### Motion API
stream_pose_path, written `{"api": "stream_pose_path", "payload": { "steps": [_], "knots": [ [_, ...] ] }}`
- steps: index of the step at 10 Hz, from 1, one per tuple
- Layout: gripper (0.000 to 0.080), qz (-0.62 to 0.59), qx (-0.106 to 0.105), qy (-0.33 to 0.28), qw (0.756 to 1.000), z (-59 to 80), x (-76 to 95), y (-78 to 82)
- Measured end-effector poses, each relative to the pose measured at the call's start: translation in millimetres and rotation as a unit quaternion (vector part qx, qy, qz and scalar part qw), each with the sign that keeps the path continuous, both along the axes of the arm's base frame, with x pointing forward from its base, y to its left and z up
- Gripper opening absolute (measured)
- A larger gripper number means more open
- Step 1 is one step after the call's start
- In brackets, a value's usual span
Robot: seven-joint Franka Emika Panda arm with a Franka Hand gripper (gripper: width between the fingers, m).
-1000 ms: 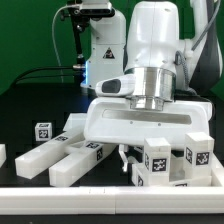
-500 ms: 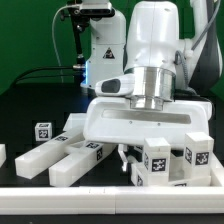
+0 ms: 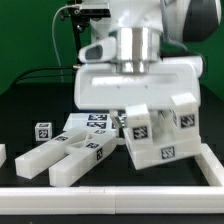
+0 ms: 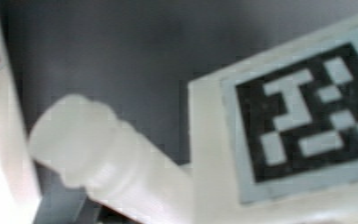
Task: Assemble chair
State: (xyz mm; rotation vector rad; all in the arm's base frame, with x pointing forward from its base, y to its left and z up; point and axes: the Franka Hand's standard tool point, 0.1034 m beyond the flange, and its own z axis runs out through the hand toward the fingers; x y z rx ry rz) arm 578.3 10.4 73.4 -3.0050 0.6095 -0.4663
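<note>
A chunky white chair part (image 3: 160, 140) with several black-and-white tags hangs tilted under my gripper (image 3: 133, 113), lifted off the table right of centre in the exterior view. The jaws are shut on it, and the part hides the fingertips. In the wrist view the part's tagged face (image 4: 309, 110) fills the frame very close up, with a round white peg (image 4: 96, 140) beside it. Two white tagged chair bars (image 3: 40, 157) (image 3: 78, 160) lie side by side on the black table at the exterior view's left.
The marker board (image 3: 95, 122) lies flat behind the bars. A small tagged cube (image 3: 42, 130) stands at the left. A white rail (image 3: 110, 190) runs along the front edge and up the right side (image 3: 210, 165). Another white piece (image 3: 2, 153) shows at the far left edge.
My gripper has risen and shifted to the exterior view's left. The tagged chair part that stood on the table at the right came up with it and now hangs tilted.
</note>
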Motion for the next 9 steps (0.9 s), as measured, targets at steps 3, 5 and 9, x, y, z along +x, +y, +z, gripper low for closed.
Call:
{"api": "stream_pose_path", "payload": {
  "steps": [3, 5, 9],
  "knots": [
    [0.0294, -0.003, 0.059, 0.116, 0.992, -3.8, -8.0, 2.5],
    [0.0294, -0.008, 0.063, 0.131, 0.989, -3.6, -10.2, 2.2],
    [0.0294, -0.008, 0.063, 0.131, 0.989, -3.6, -10.2, 2.2]
  ]
}}
